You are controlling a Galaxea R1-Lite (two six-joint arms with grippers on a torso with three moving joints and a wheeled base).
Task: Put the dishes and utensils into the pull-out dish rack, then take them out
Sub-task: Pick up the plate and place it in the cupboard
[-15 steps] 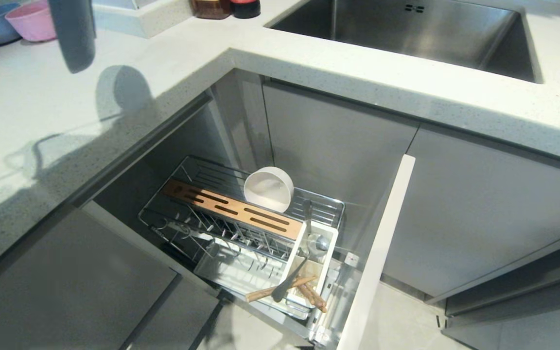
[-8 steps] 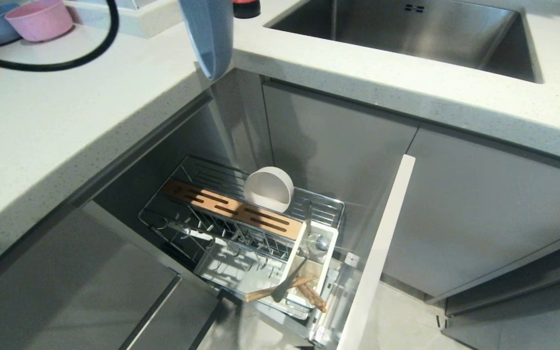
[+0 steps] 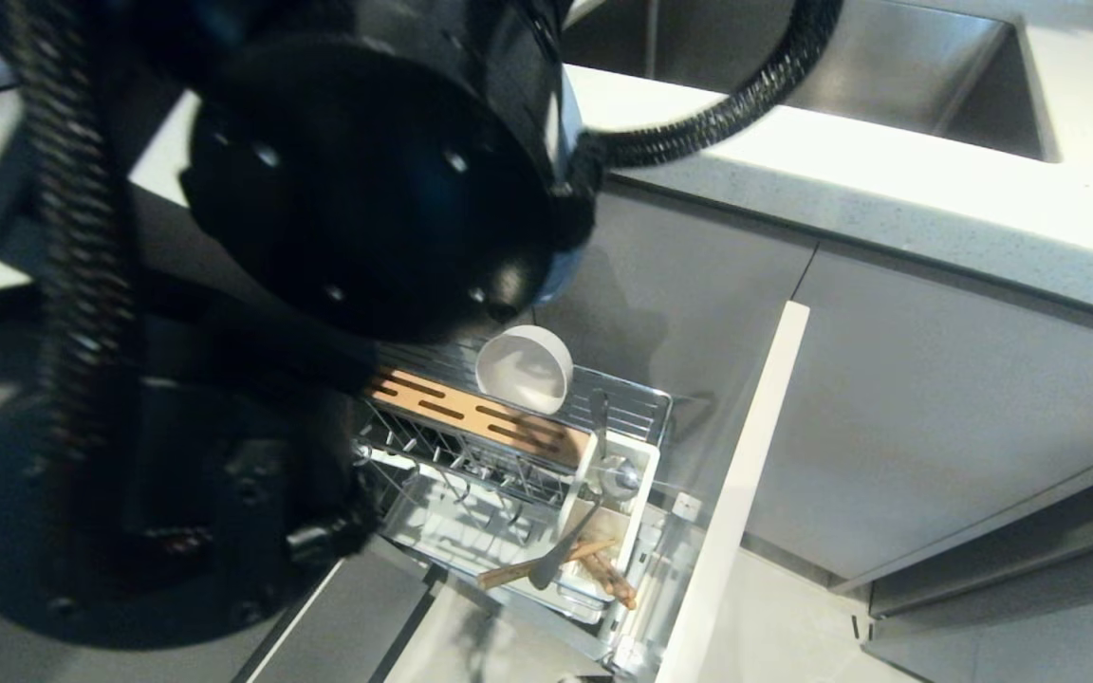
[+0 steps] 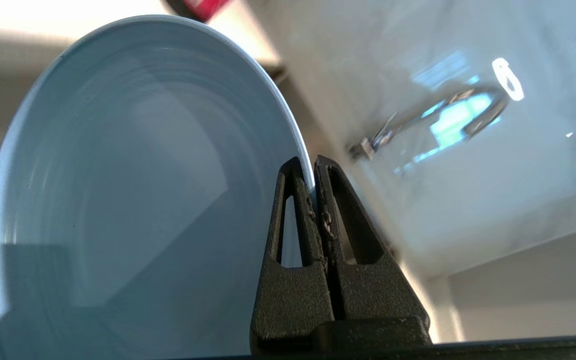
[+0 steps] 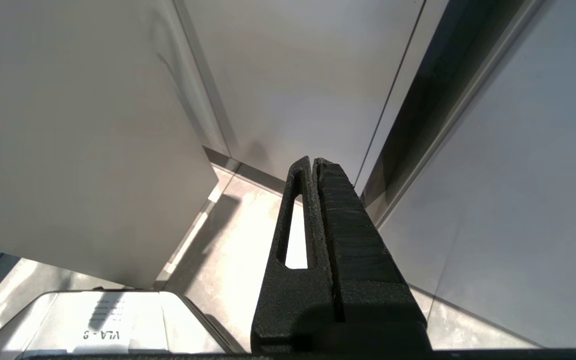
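The light-blue plate (image 4: 133, 200) hangs on edge, its hollow upper face ringed, rim pinched by the left gripper (image 4: 313, 167). The left arm (image 3: 366, 180) fills the upper left of the head view, hiding the left end of the dish rack (image 3: 622, 403). The cream bowl (image 3: 524, 369) sits centre frame; spoon (image 3: 565, 545) and chopsticks (image 3: 546, 562) lie in the caddy (image 3: 646, 503) below. The right gripper (image 5: 312, 165) is pressed shut, empty, by cabinet panels.
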